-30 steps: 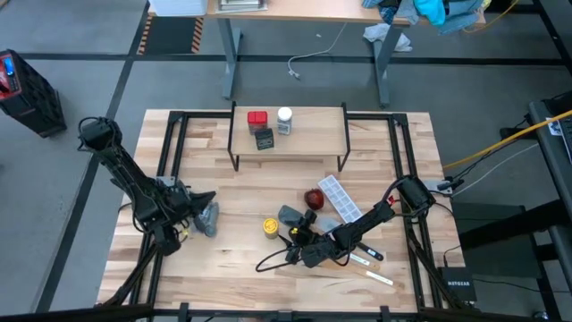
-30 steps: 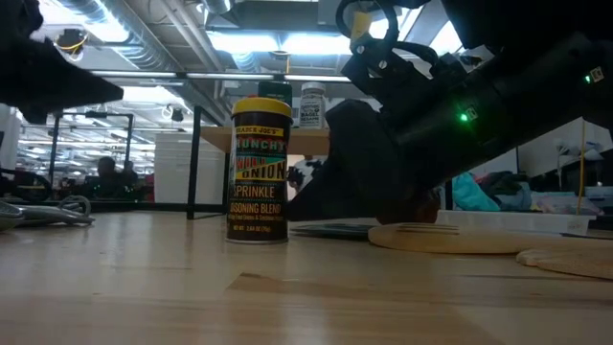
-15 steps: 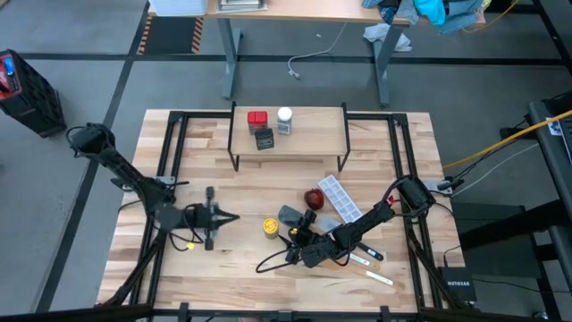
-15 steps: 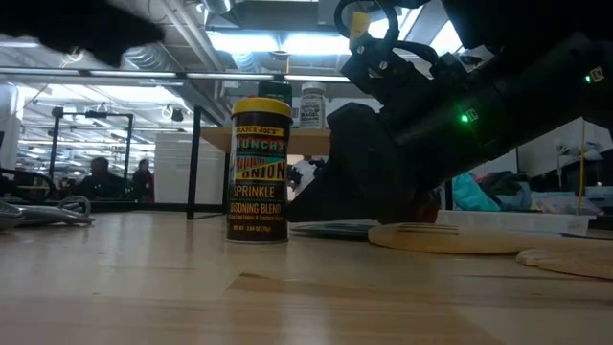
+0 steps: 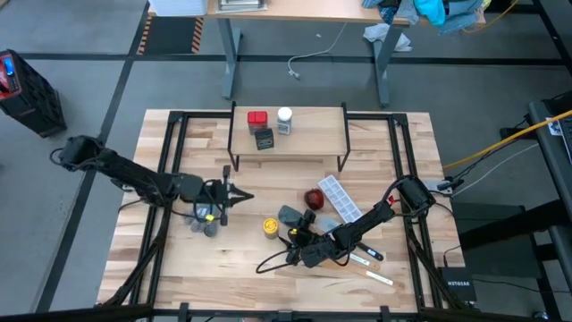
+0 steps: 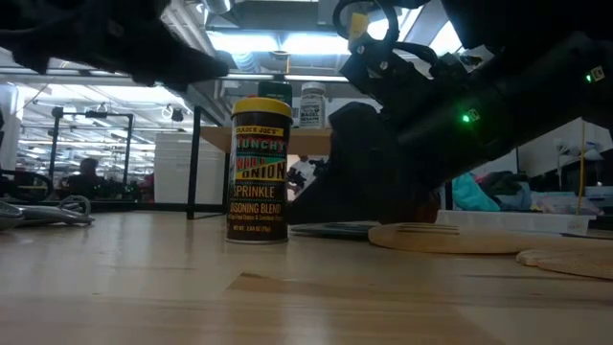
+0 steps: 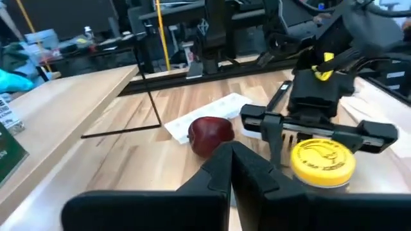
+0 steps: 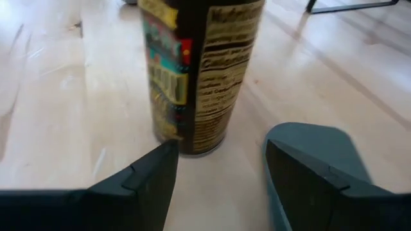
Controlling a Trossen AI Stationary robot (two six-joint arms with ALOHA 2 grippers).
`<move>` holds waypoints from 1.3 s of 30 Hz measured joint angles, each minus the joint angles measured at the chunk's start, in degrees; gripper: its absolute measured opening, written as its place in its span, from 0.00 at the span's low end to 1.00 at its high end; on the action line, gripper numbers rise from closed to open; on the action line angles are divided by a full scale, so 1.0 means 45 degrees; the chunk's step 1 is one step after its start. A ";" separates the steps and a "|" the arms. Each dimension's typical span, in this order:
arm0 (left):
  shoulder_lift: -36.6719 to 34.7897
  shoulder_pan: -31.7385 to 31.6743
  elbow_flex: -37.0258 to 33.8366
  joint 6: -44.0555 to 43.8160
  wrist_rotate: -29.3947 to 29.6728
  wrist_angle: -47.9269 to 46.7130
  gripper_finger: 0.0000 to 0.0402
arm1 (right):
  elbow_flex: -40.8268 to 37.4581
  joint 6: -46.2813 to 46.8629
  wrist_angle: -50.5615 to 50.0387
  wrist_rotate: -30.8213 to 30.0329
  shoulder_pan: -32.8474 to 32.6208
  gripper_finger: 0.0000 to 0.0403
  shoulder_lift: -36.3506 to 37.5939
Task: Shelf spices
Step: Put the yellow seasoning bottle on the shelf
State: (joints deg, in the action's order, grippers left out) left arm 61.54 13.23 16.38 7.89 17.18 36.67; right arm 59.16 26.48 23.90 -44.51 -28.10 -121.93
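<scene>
Amber jar [image 5: 269,226] standing beside red apple [image 5: 313,197], right hand [image 5: 290,239] spread near it

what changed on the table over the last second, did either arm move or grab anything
The left arm swung inward: its gripper, fingers shut and empty, moved from the table's left part toward the yellow-lidded jar. Nothing was taken hold of or let go. The right gripper stayed beside the jar, fingers open. The jar, the red tin, dark tin and white-capped jar on the shelf stayed as they were.

Yellow-lidded jar [image 5: 269,226] upright on table; 3 spices [image 5: 268,127] on the shelf [image 5: 313,134].
</scene>
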 joint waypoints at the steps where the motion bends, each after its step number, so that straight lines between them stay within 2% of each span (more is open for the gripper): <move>1: 0.0000 -0.0337 0.0000 0.0026 -0.0335 -0.0020 0.00 | 0.0000 0.0000 0.0000 0.0164 0.0000 0.60 0.0000; 9: -0.0460 -0.2632 -0.0002 -0.0137 -0.2139 -0.0572 0.00 | 0.0005 0.0022 0.0009 0.2092 0.0000 0.60 0.0000; 13: -0.1588 -0.3113 -0.0005 -0.0436 -0.3132 -0.1532 0.01 | 0.0015 0.0015 0.0098 0.3449 0.0000 0.60 0.0015; 16: -0.2858 -0.3122 -0.0005 -0.0699 -0.3450 -0.3007 0.00 | 0.0024 0.0015 0.0168 0.4171 0.0023 0.60 0.0042; 22: -0.5573 -0.2576 -0.0005 -0.1452 -0.3606 -0.6504 0.00 | 0.0019 0.0053 0.0429 0.3754 0.0009 0.60 0.0030; 31: -0.8873 -0.1527 -0.0005 -0.1466 -0.3519 -0.9232 0.00 | 0.0030 0.0058 0.1593 0.3784 0.0107 0.60 0.0010; 35: -1.0024 -0.1118 -0.0447 -0.1664 -0.3342 -0.9516 0.00 | 0.0283 0.0046 0.1617 0.3777 0.0107 0.60 0.0010; 39: -1.1278 -0.0901 -0.1884 -0.1361 -0.3306 -0.8586 0.00 | 0.0540 0.0005 0.1629 0.3754 0.0107 0.60 0.0010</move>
State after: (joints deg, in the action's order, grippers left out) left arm 10.79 9.17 7.91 1.77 2.31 -1.97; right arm 61.58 26.50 31.23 -27.62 -27.62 -121.89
